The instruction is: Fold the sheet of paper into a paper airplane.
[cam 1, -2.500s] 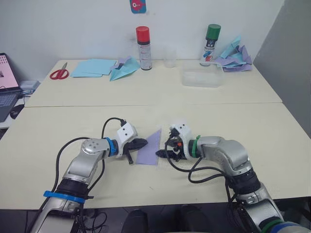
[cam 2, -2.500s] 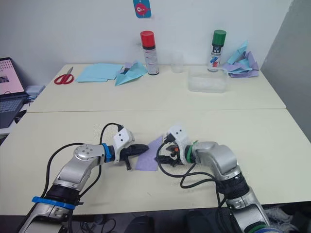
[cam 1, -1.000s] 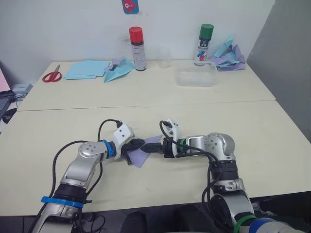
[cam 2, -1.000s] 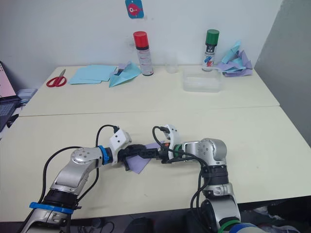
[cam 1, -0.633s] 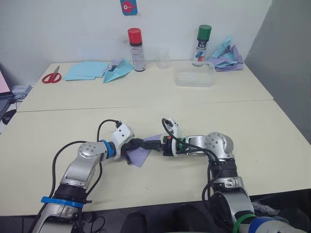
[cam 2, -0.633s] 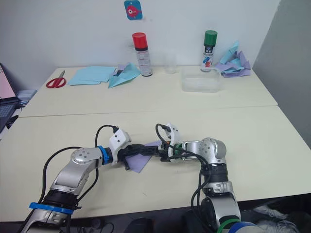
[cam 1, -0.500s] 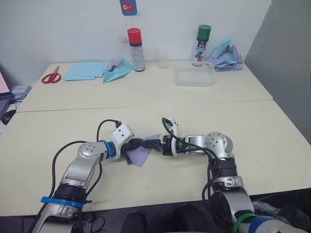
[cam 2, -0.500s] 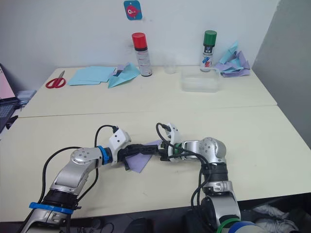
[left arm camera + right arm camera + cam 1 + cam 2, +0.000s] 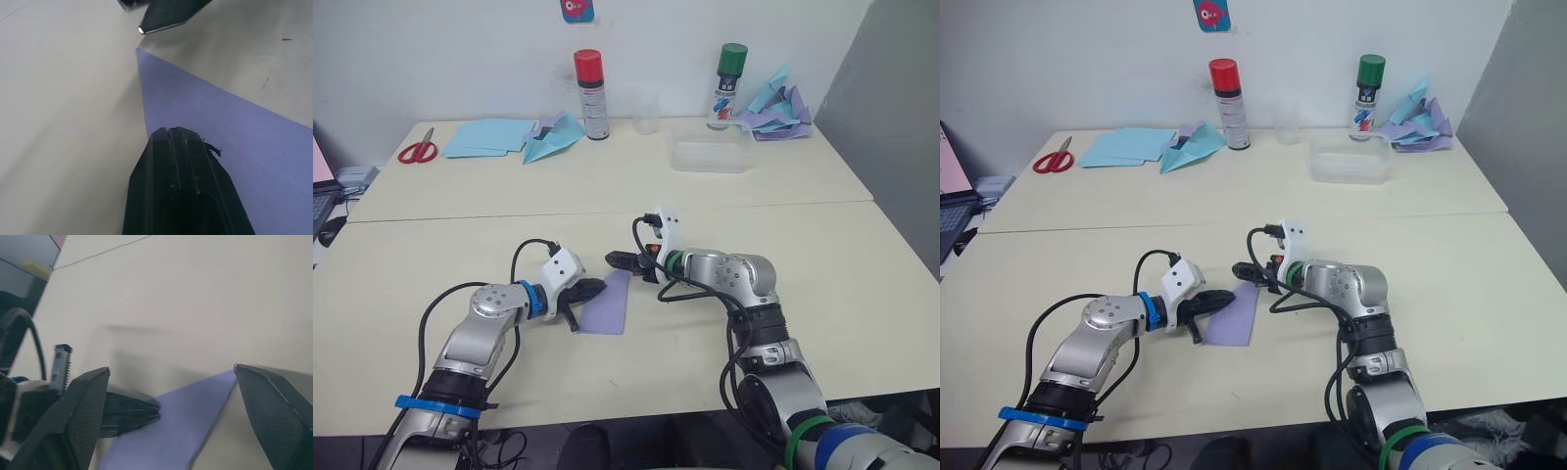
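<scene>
The sheet of paper (image 9: 608,305), pale lavender and folded into a narrow slanted strip, lies on the near table between my two arms. My left gripper (image 9: 590,288) is shut on its left edge, and the left wrist view shows the closed fingers (image 9: 178,161) pinching the paper (image 9: 220,122). My right gripper (image 9: 619,259) hangs open just beyond the strip's far tip without touching it. In the right wrist view its fingers (image 9: 85,406) stand wide apart over the paper (image 9: 181,423). No finished paper airplane of this lavender paper is in view.
On the far table lie red scissors (image 9: 418,151), light blue sheets (image 9: 489,137), a light blue paper plane (image 9: 551,138), a red-capped can (image 9: 590,93), a clear cup (image 9: 646,113), a clear box (image 9: 710,155), a green-capped can (image 9: 729,83) and a heap of paper planes (image 9: 773,106).
My right gripper has drawn back from beside the left gripper toward the paper's far tip. The paper now lies flatter. The left gripper keeps its hold. The camera has shifted slightly.
</scene>
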Motion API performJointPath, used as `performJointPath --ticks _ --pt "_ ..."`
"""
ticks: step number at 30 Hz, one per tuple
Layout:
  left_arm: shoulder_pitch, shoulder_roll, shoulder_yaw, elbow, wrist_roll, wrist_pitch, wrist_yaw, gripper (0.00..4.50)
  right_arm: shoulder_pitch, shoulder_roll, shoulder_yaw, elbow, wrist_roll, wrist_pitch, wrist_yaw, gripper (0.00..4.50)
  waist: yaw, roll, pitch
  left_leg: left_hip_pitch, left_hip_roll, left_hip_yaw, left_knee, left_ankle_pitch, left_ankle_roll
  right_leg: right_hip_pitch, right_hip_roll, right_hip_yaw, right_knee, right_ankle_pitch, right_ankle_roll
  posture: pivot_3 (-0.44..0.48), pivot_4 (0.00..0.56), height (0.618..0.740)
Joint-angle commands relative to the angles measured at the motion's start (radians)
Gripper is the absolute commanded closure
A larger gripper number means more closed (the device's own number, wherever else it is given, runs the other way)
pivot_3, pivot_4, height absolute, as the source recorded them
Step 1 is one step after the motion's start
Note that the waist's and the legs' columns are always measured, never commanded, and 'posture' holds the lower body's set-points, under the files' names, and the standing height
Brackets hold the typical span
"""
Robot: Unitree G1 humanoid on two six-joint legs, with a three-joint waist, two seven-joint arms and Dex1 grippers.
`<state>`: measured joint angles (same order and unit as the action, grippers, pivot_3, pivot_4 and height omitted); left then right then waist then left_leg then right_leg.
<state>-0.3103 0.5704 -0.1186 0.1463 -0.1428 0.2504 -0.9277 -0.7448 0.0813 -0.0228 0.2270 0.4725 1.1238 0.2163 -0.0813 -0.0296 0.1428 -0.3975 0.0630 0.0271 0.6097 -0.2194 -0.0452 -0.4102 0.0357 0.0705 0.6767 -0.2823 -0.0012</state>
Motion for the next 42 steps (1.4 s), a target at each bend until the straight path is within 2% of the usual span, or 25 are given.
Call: performJointPath --ticks 1,6,11,15,25,28,35,38,42 --pt "0.033 0.006 -0.04 0.065 0.045 0.034 0.011 4.5 -0.01 -0.007 0.049 0.003 -0.042 -0.05 0.014 0.25 0.0 0.0 0.0 0.0 0.0 0.0 0.0 0.0 0.0 0.0 0.0 0.0 0.0 0.0 0.0 0.0 0.15 0.74" --pt "0.035 0.009 -0.038 0.06 0.044 0.037 0.012 4.5 -0.003 -0.005 0.083 0.014 -0.075 -0.036 -0.002 0.25 0.0 0.0 0.0 0.0 0.0 0.0 0.0 0.0 0.0 0.0 0.0 0.0 0.0 0.0 0.0 0.0 0.15 0.74" --pt "0.045 0.011 -0.035 0.052 0.042 0.039 0.013 4.5 0.009 0.053 0.032 -0.014 0.006 0.059 0.023 0.25 -0.001 0.0 0.0 0.001 0.0 0.0 0.0 0.0 0.0 0.0 0.0 0.0 0.001 0.0 0.0 0.0 0.15 0.74" --pt "0.047 0.011 -0.032 0.05 0.041 0.041 0.015 4.5 0.021 0.066 0.044 -0.041 0.034 0.118 0.06 0.25 -0.001 0.0 0.0 0.001 0.001 -0.001 0.0 0.0 0.0 0.0 0.0 -0.001 0.001 0.0 0.0 0.0 0.15 0.74" --pt "0.064 0.016 -0.028 0.034 0.04 0.045 0.017 4.5 0.029 0.068 0.015 -0.038 0.046 0.117 0.071 0.25 -0.002 0.0 0.0 0.0 0.001 -0.001 0.0 0.0 0.0 0.0 0.0 -0.001 0.001 0.0 0.0 0.0 0.15 0.74" --pt "0.065 0.018 -0.026 0.034 0.037 0.047 0.017 4.5 0.037 0.068 0.008 -0.039 0.041 0.111 0.065 0.82 -0.002 0.0 0.0 0.0 0.001 0.0 0.0 0.0 0.0 0.0 0.0 -0.001 0.0 0.0 0.0 0.0 0.15 0.74" --pt "0.065 0.023 0.064 0.022 -0.043 0.058 0.013 4.5 0.057 0.074 0.013 -0.037 0.031 0.087 0.064 3.39 -0.004 -0.001 0.002 -0.001 0.001 0.0 0.0 0.0 0.0 -0.002 0.0 -0.001 0.001 0.0 0.0 0.0 0.15 0.74" --pt "0.084 0.02 0.134 -0.039 -0.136 0.09 -0.001 4.5 0.063 0.078 0.006 -0.035 0.032 0.071 0.061 4.47 -0.008 -0.003 0.004 -0.003 0.002 0.0 -0.001 0.0 0.0 -0.004 0.001 0.0 0.001 0.0 0.0 0.0 0.15 0.74" --pt "0.134 0.048 0.21 -0.158 -0.214 0.133 -0.009 4.5 0.05 0.058 -0.013 -0.036 0.064 0.09 0.096 4.47 -0.008 -0.005 0.007 -0.008 0.003 0.0 -0.001 0.0 0.0 -0.01 0.002 0.0 0.002 0.0 0.0 0.0 0.15 0.74"
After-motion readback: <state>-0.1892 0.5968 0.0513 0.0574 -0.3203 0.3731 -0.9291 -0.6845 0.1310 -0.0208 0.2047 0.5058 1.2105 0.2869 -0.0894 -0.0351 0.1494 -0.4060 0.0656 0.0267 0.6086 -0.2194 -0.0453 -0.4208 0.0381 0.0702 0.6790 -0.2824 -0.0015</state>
